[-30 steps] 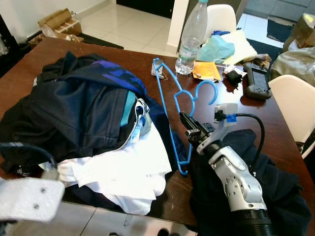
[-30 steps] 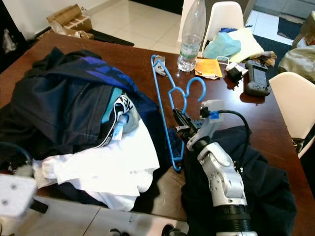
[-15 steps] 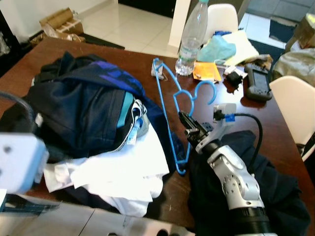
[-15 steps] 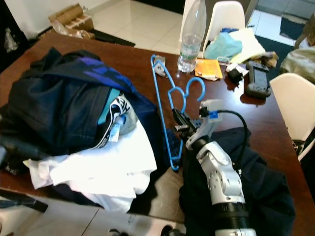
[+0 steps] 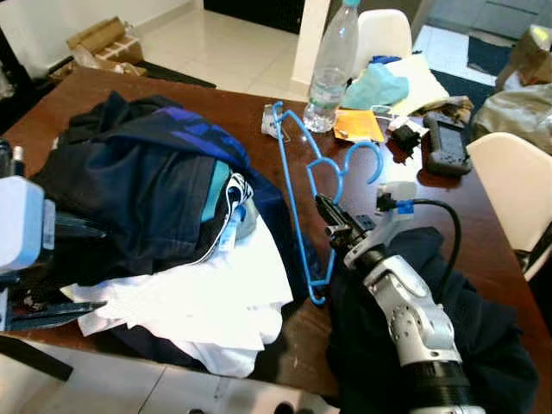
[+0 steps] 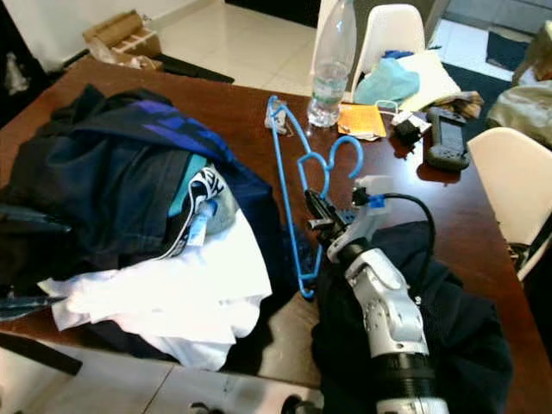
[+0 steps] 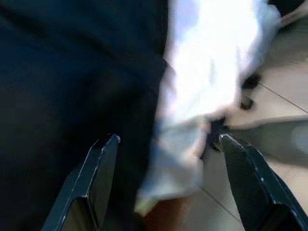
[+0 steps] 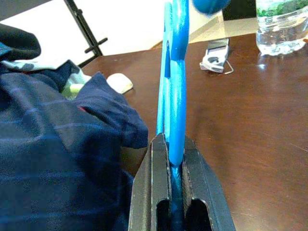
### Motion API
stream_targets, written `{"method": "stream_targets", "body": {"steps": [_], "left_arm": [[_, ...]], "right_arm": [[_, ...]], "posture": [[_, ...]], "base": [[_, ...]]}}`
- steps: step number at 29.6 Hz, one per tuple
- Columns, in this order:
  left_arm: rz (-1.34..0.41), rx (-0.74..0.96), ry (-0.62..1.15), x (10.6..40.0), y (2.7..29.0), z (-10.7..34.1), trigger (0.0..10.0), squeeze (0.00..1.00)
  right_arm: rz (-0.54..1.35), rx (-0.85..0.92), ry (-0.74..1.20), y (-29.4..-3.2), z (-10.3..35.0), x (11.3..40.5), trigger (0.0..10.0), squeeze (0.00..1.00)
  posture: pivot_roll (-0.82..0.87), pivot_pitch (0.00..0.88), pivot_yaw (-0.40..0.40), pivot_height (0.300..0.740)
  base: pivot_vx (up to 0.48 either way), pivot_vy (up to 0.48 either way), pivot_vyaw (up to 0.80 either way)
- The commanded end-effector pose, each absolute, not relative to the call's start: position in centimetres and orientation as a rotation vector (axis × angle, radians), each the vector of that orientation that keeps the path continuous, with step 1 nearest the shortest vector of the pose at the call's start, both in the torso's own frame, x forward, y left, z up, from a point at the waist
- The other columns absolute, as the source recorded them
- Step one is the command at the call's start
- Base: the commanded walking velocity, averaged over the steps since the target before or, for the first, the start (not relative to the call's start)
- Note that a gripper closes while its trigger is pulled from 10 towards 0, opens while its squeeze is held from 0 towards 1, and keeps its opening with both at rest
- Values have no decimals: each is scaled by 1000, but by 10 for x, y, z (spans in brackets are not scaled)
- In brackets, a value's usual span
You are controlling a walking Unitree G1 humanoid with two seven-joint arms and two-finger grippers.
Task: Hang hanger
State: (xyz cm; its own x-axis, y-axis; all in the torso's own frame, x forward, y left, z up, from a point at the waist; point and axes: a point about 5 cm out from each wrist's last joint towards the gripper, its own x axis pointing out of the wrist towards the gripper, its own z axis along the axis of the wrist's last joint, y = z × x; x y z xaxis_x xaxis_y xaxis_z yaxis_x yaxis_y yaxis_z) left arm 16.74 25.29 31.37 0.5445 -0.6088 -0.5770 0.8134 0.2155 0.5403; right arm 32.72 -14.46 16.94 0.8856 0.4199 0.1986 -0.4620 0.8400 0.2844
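A blue plastic hanger lies tilted across the brown table, its hook pointing to the right. My right gripper is shut on the hanger's thin bar near the hook; the right wrist view shows the bar clamped between the two black fingers. My left gripper is open over the edge of the clothes pile, above dark fabric and white cloth. The left arm's white wrist sits at the pile's left edge.
A heap of navy garments and a white one covers the table's left half. Dark clothing lies under my right arm. A water bottle, orange packet and black device stand behind. A white chair is on the right.
My left arm has swung from the near lower left out to the pile's left edge. The right gripper keeps its hold on the hanger, almost still.
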Motion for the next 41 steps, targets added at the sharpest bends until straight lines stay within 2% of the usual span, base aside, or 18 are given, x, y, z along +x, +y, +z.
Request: {"method": "stream_targets", "body": {"steps": [1,2,3,5,6,7,8,9,10,11,13,21,22,26,34,41], "left_arm": [[-999,914,302,163,255,310,10000,0],[-999,914,302,163,255,310,10000,0],[-943,956,386,164,268,303,10000,0],[-943,956,386,164,268,303,10000,0],[-873,1009,478,165,283,298,10000,0],[-873,1009,478,165,283,298,10000,0],[-811,1059,551,165,297,296,10000,0],[-811,1059,551,165,297,296,10000,0],[-758,1096,601,164,308,297,10000,0],[-758,1096,601,164,308,297,10000,0],[-662,1153,655,164,325,304,10000,0],[-552,1204,689,168,341,302,10000,0],[-552,1204,689,168,341,302,10000,0],[-577,1185,492,199,324,265,10000,0],[-631,1194,367,220,306,232,10000,0],[-692,1164,394,220,298,206,10000,0]], "right_arm": [[452,329,-102,-147,161,327,10000,0],[452,329,-102,-147,161,327,10000,0],[451,328,-103,-147,161,328,10000,0],[451,328,-103,-147,161,328,10000,0],[449,327,-104,-149,161,329,10000,0],[449,327,-104,-149,161,329,10000,0],[444,326,-105,-150,161,329,10000,0],[444,326,-105,-150,161,329,10000,0],[440,325,-105,-151,160,329,10000,0],[440,325,-105,-151,160,329,10000,0],[433,326,-103,-153,159,330,10000,0],[427,324,-101,-153,158,331,10000,0],[427,324,-101,-153,158,331,10000,0],[408,319,-107,-159,158,332,10000,0],[397,318,-115,-163,159,330,10000,0],[387,316,-118,-165,159,329,10000,0]], "posture": [[266,164,-72,740],[266,164,-72,740],[269,162,-72,740],[269,162,-72,740],[272,160,-72,740],[272,160,-72,740],[273,160,-70,740],[273,160,-70,740],[276,159,-70,740],[276,159,-70,740],[282,160,-68,740],[280,162,-70,740],[280,162,-70,740],[271,164,-67,740],[251,171,-56,740],[247,174,-53,740]], "base": [[0,0,0],[0,0,0],[0,0,0],[0,0,0],[0,0,0],[0,0,0],[0,0,0],[0,0,0],[0,0,0],[0,0,0],[0,0,0],[0,0,0],[0,0,0],[0,0,0],[0,0,0],[0,0,0]]}}
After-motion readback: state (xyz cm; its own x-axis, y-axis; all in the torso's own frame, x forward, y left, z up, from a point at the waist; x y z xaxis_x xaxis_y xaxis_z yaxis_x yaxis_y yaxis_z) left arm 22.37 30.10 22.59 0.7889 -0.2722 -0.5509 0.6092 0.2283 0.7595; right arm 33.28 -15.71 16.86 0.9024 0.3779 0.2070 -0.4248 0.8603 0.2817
